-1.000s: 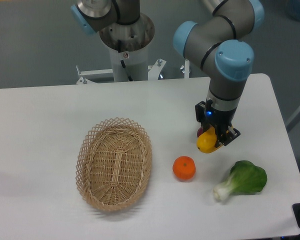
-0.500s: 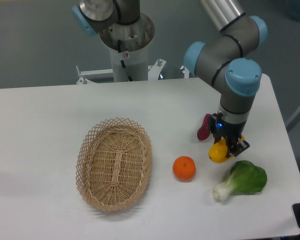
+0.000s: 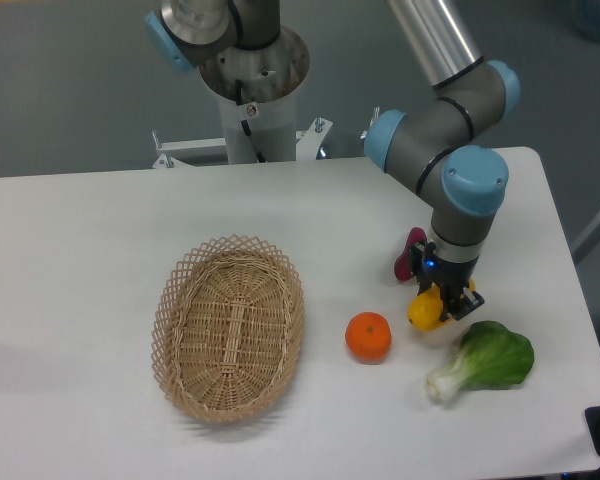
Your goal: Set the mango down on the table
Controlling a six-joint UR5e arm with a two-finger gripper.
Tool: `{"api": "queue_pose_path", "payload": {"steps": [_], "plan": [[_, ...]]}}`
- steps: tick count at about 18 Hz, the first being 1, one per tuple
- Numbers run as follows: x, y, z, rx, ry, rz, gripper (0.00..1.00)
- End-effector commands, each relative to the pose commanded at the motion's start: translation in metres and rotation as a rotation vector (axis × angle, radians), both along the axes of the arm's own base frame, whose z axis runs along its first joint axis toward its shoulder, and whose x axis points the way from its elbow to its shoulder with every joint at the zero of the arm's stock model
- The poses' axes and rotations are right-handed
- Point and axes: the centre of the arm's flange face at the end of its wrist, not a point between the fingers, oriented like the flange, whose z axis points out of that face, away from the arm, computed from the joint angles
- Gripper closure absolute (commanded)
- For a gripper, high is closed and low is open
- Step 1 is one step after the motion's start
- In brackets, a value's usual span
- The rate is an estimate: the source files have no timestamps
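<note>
The yellow mango (image 3: 424, 310) is held between the fingers of my gripper (image 3: 442, 303), low over the white table (image 3: 100, 240), right of the orange and just up-left of the green vegetable. I cannot tell whether it touches the tabletop. The gripper is shut on the mango and its fingers hide the fruit's middle.
A round orange (image 3: 368, 336) lies left of the mango. A small purple-red piece (image 3: 410, 254) lies just behind the gripper. A green leafy vegetable (image 3: 486, 360) lies at the front right. An oval wicker basket (image 3: 230, 325) stands to the left. The robot base (image 3: 252, 90) is at the back.
The gripper carried the mango to the right and down, then shifted slightly back left. The purple-red piece, half hidden before, now shows behind it.
</note>
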Motion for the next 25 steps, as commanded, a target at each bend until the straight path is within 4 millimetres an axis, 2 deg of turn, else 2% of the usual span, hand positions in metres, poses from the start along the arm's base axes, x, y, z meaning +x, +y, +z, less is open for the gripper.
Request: {"api": "queue_pose_path", "payload": {"steps": [1,2,4,5,6,11,14,17,20,22,25], "plan": [[0.0,0.0,0.0,0.0,0.0,0.0,0.58],[0.0,0.0,0.0,0.0,0.0,-0.002,0.51],[-0.003,0.001,0.004,0.006,0.009,0.001,0.2],[-0.004,0.002,0.005,0.008,0.011,0.004,0.08],[-0.004,0.002,0.007,0.012,0.014,0.012,0.0],[-0.011,0.006,0.022,0.03,0.038,0.04,0.0],[-0.02,0.016,0.052,0.052,0.087,0.05,0.0],[-0.026,0.031,0.086,0.071,0.101,0.063,0.0],[-0.034,0.037,0.12,0.06,0.069,0.06,0.0],[-0.038,0.038,0.155,0.05,0.044,0.063,0.0],[-0.032,0.032,0.211,0.071,0.011,0.068,0.0]]}}
